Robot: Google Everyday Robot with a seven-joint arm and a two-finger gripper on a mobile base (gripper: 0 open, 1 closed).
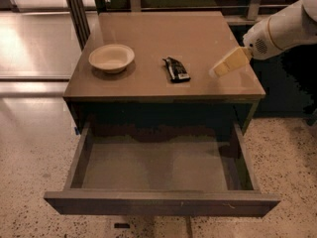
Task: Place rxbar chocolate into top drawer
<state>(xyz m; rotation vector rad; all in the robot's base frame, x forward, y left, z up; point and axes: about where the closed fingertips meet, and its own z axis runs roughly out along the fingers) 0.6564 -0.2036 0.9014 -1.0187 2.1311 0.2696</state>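
My end effector (228, 65), apart or together I cannot tell, hangs right of the rxbar chocolate (177, 70); coming in low might shove it across the table (148, 33).

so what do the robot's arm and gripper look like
The arm is a smooth, rounded white shell with a thin yellowish ring and small dark holes near its wrist. The gripper, over the right side of the cabinet top, is a cream-tan tapered wedge.
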